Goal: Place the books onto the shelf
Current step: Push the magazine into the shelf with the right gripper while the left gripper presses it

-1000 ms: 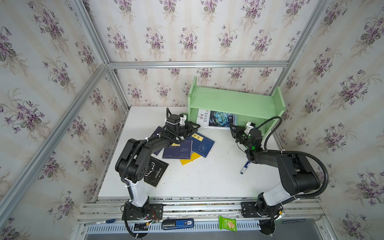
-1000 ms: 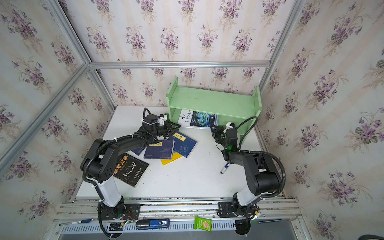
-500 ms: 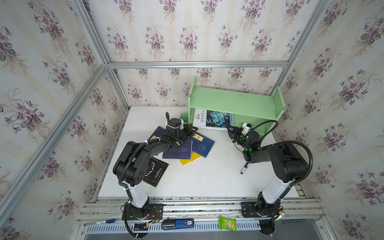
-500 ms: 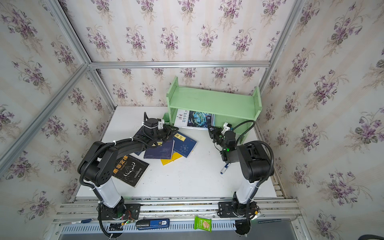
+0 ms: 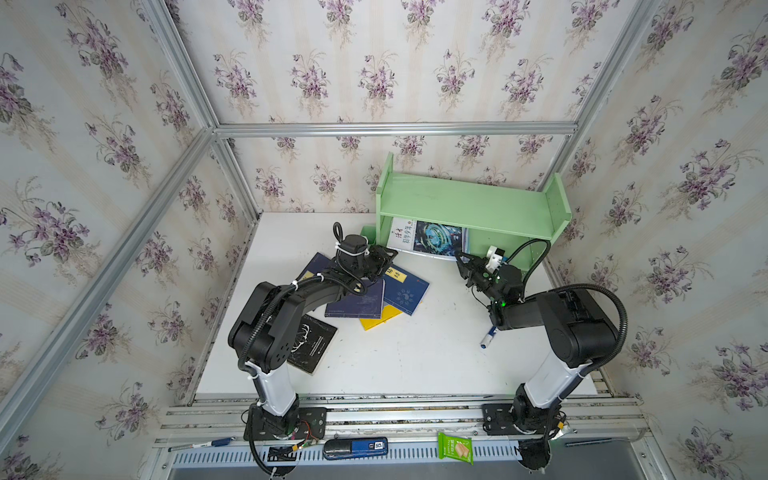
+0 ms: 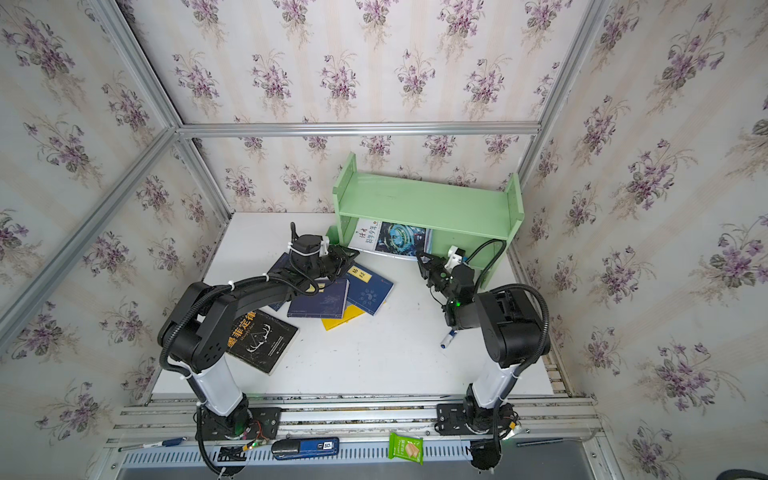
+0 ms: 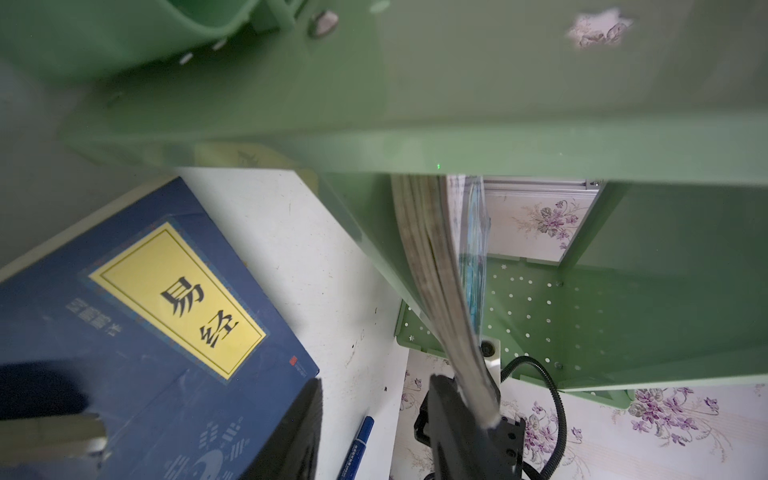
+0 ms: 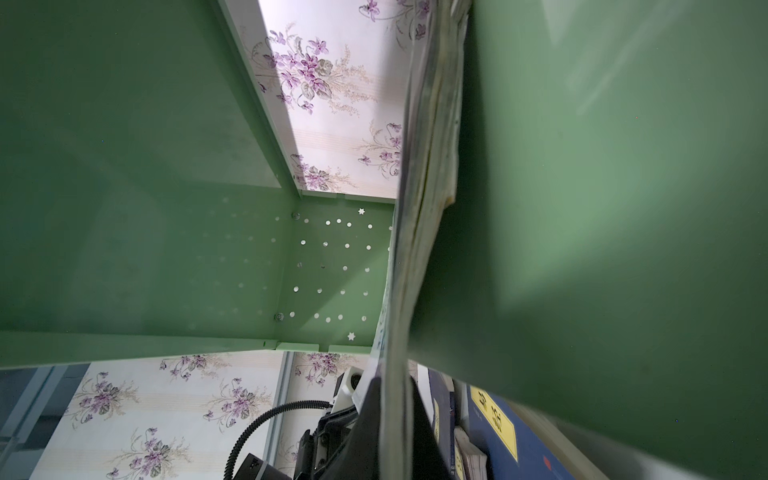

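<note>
While both top views show the magazine [image 5: 432,239] leaning in the lower tier of the shelf [image 5: 469,203], only wrist views show its edge pinched in my right gripper [image 5: 460,257]. My left gripper [image 5: 386,258] hangs open above a navy book [image 7: 158,311], label legible at left wrist.

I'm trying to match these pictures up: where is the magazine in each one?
In a top view: magazine tilted under the green shelf's top board.
In a top view: same spot.
Left wrist: edge-on, inside the shelf.
Right wrist: edge-on, inside the shelf.
Shared landmark: the green shelf.
</note>
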